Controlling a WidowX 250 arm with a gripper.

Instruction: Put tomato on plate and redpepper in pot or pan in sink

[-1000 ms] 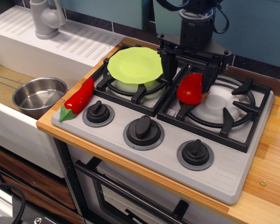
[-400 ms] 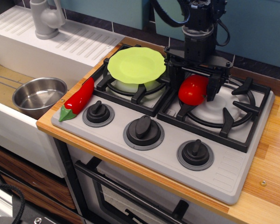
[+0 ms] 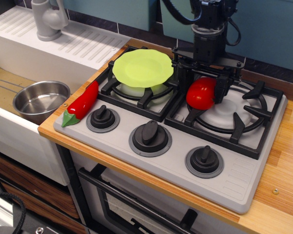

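Gripper (image 3: pixel 201 90) is squeezing the tomato (image 3: pixel 200 93) between its two fingers so it can carry it to the green plate (image 3: pixel 142 68) nearby.

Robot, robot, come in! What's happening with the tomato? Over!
Tool shut on tomato, over right burner. Plate empty on left burner. Redpepper at stove's left edge, pot in sink. Path clear.

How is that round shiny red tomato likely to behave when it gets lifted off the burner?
The round glossy red tomato looks smooth, so it may slip between the fingers of the tool. Being round, it would probably roll if dropped onto the black burner grate. It looks like a toy, so it is likely light.
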